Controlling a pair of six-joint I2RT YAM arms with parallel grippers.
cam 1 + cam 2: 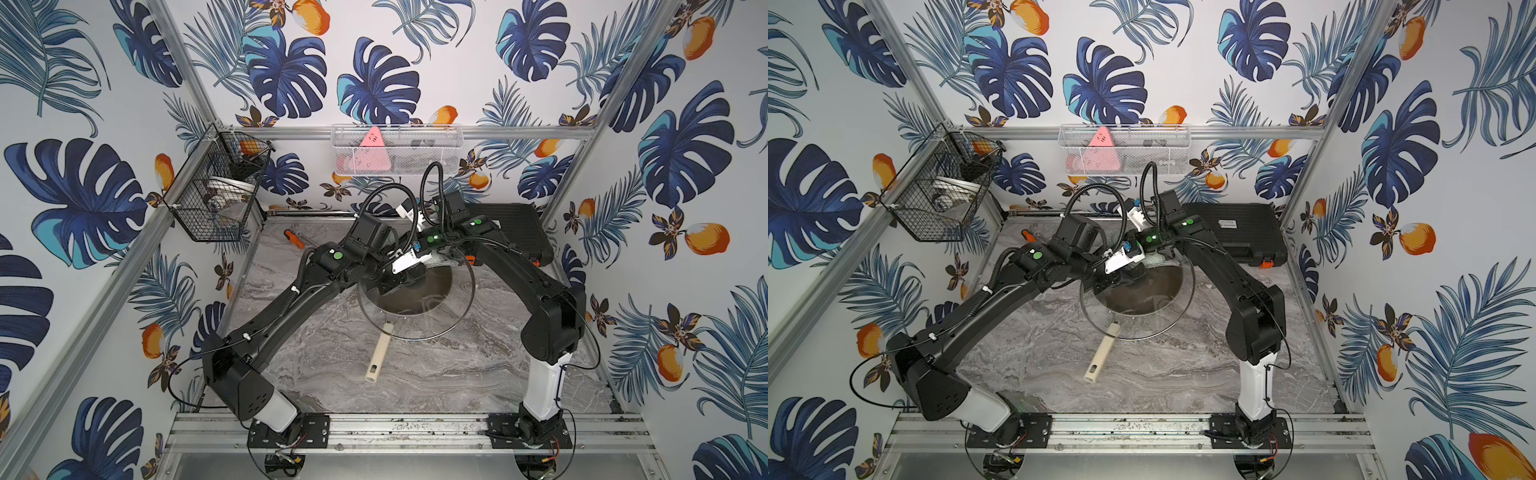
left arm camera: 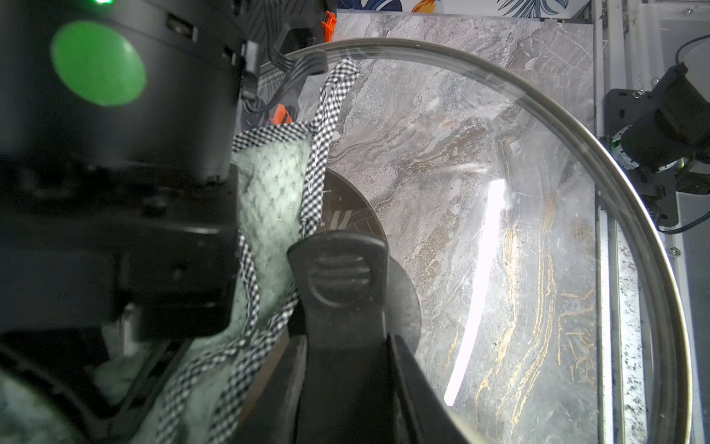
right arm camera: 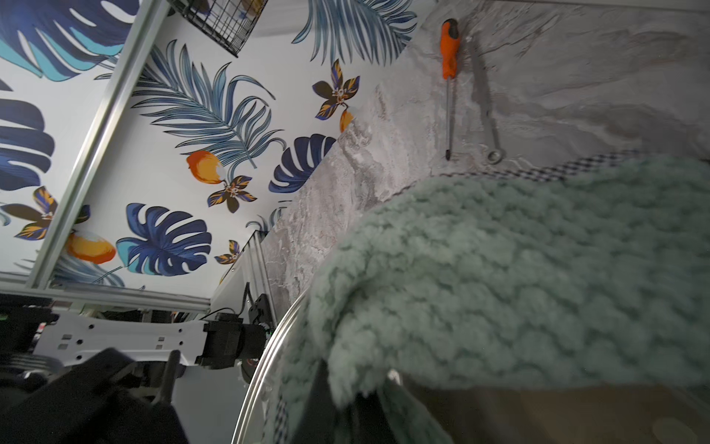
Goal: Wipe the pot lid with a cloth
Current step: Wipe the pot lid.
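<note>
Left gripper (image 2: 342,365) is clamped on the pot lid (image 1: 444,320) by its black handle, holding it lifted over the frying pan (image 1: 380,353), probably to brace the glass for scrubbing. Right gripper (image 3: 357,399) is pinching the cloth (image 3: 499,288) tight, bunched against the lid on the side away from the pan's cream handle.

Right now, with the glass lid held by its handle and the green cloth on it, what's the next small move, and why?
Probably sweep the right gripper so the cloth slides across the pot lid toward its rim. The cloth sits bunched beside the black handle, which the left gripper clamps, while most of the glass lies uncovered.
</note>
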